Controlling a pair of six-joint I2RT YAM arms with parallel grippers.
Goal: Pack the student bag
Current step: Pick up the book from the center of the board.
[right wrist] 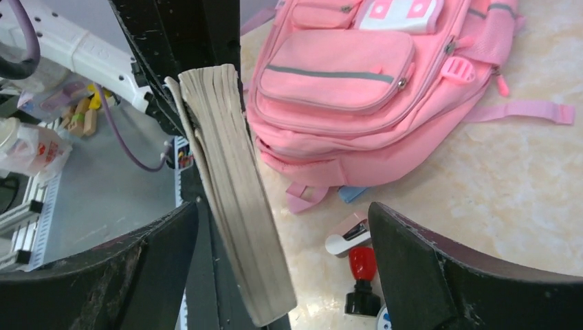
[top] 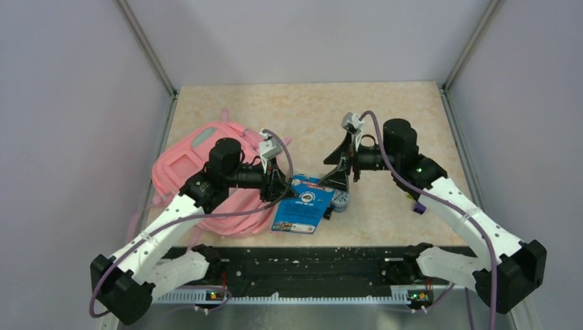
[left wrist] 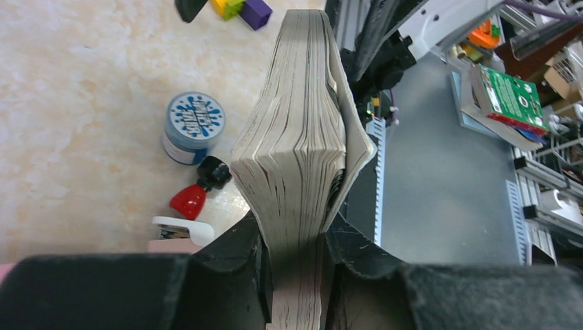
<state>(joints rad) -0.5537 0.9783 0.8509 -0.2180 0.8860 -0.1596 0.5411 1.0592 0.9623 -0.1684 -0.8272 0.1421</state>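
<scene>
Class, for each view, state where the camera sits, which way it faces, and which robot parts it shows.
Top external: above and behind, facing down on the table; the left arm and right arm show.
Left wrist: looks along the left gripper, shut on the book.
Right wrist: looks past the open right gripper toward the student bag.
Shared: both wrist views show the book's page edge.

Matt pink cloth with grey trim covers the bag (right wrist: 385,82). The book (left wrist: 295,137) shows rough, yellowed paper edges and a glossy blue cover. At its 9 o'clock sits a jar (left wrist: 192,127) with a printed lid. At the jar's 6 o'clock, a stamp (left wrist: 196,196) gleams in red plastic. The table (left wrist: 82,103) looks smooth, marbled beige. The left gripper (left wrist: 295,240) has matt black, scuffed fingers (left wrist: 230,265).
</scene>
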